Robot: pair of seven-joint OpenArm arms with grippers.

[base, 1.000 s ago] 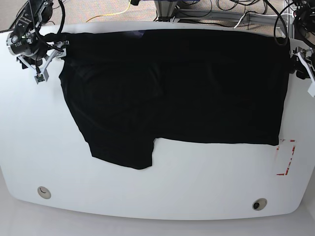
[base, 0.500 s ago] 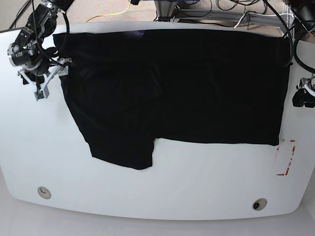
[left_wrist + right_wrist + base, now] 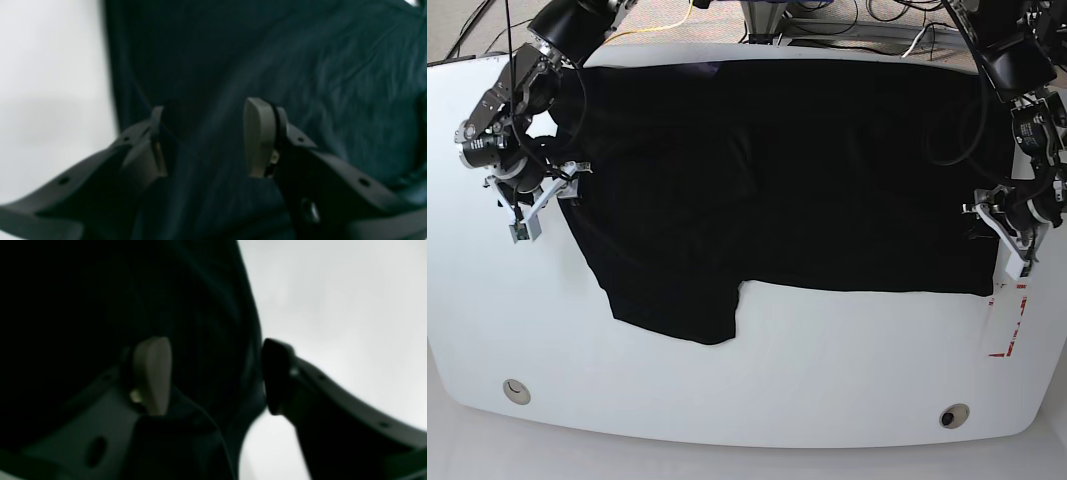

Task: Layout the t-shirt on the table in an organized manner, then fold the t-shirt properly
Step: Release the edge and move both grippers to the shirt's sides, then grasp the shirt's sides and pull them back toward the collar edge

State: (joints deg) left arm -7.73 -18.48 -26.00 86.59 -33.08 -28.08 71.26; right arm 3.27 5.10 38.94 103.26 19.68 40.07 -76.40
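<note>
Both arms are found lower along the shirt's side edges than a second ago, and the right gripper is narrower than before. Its jaws are set astride the edge of the black t-shirt, apart, cloth not pinched. The left gripper is likewise parted over the cloth inside the opposite edge, nothing clamped. The t-shirt is spread flat across the far half of the white table, one sleeve hanging toward the near side.

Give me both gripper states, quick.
Left gripper: open, jaws over the cloth inside the edge of the t-shirt, nothing pinched.
Right gripper: open, jaws straddling the shirt's opposite edge, nothing pinched.
</note>
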